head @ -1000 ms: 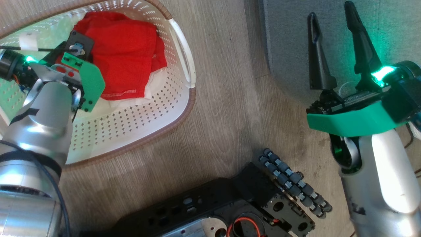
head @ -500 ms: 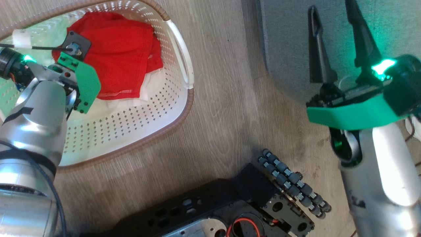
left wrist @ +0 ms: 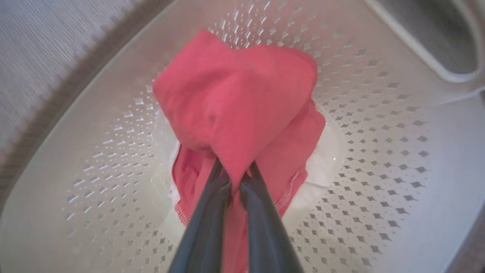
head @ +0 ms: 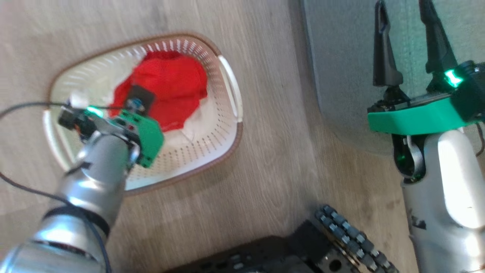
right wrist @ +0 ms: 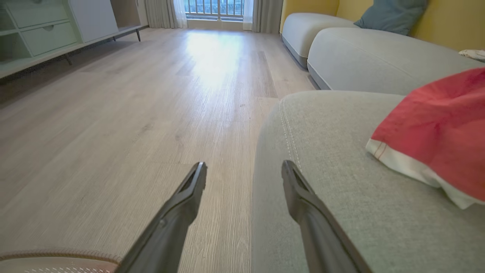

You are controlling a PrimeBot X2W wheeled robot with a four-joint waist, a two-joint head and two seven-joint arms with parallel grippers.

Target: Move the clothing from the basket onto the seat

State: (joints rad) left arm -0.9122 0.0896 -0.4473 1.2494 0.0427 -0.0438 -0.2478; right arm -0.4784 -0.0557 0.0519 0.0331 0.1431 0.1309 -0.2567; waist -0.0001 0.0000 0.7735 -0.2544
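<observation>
Clothing (left wrist: pixel 235 94) pinched by L end effector (left wrist: pixel 235 177), pointing down into basket (left wrist: pixel 379 151).

The left pincer (left wrist: pixel 235 170) has snapped shut on the top red clothing (left wrist: pixel 242 94). It lay flat before, now it's bunched into a peak, pulled up inside the basket (left wrist: pixel 379 159). The robot's head view has shifted, and the basket's whole rim now shows.

A home living room: grey sofa (right wrist: pixel 341 182), plank floor (right wrist: pixel 151 94), curtained window (right wrist: pixel 212 7).
</observation>
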